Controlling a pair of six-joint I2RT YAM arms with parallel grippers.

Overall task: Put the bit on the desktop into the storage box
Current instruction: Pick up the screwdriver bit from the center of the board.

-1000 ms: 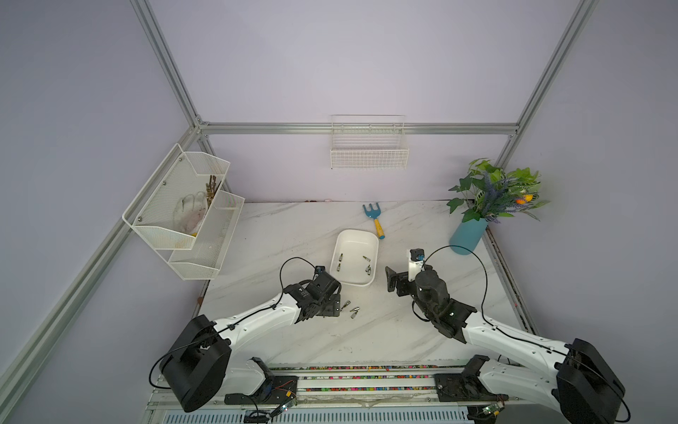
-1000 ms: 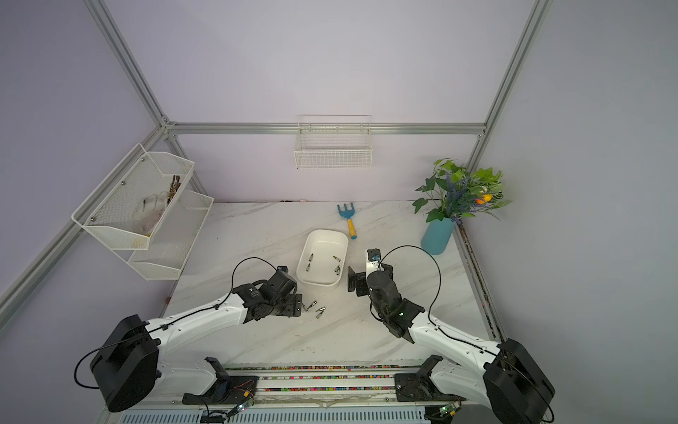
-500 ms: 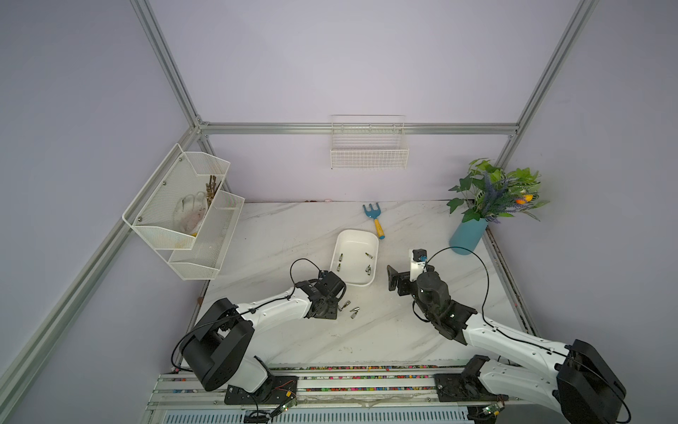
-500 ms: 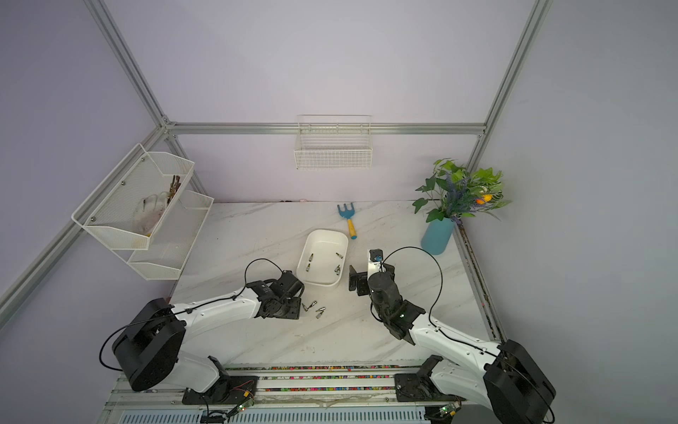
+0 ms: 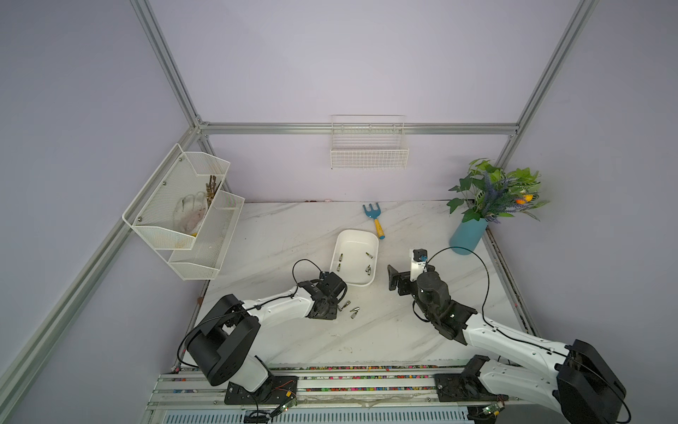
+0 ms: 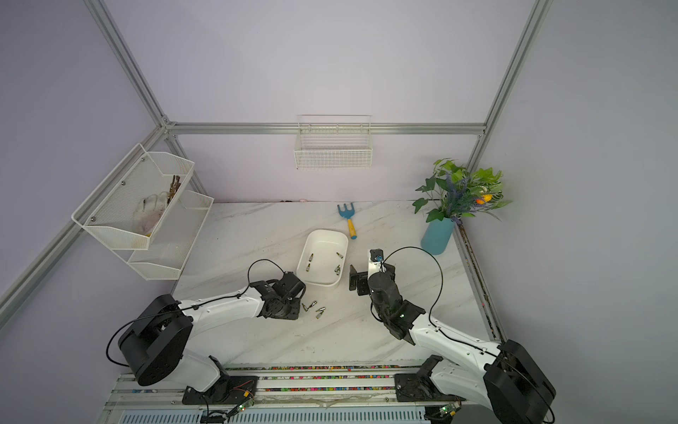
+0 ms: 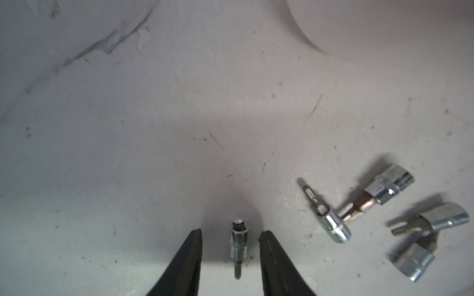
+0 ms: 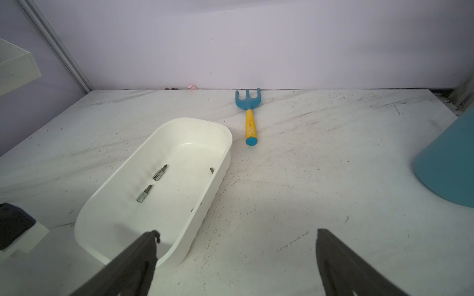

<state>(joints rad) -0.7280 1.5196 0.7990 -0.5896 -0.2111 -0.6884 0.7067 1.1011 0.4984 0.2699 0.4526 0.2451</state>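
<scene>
The task stood partly done: five bits [image 5: 339,267] lay in the one storage box [image 5: 355,242], while five lay uncollected on the counter [image 5: 293,235] near its end facing the robot. The left claw [image 7: 230,232] stood partly spread astride a single bit [image 7: 238,246], touching it on neither side, with the other four bits [image 7: 331,217] clustered just beside. The right claw [image 8: 237,232] hung spread wide and empty beside the box.
</scene>
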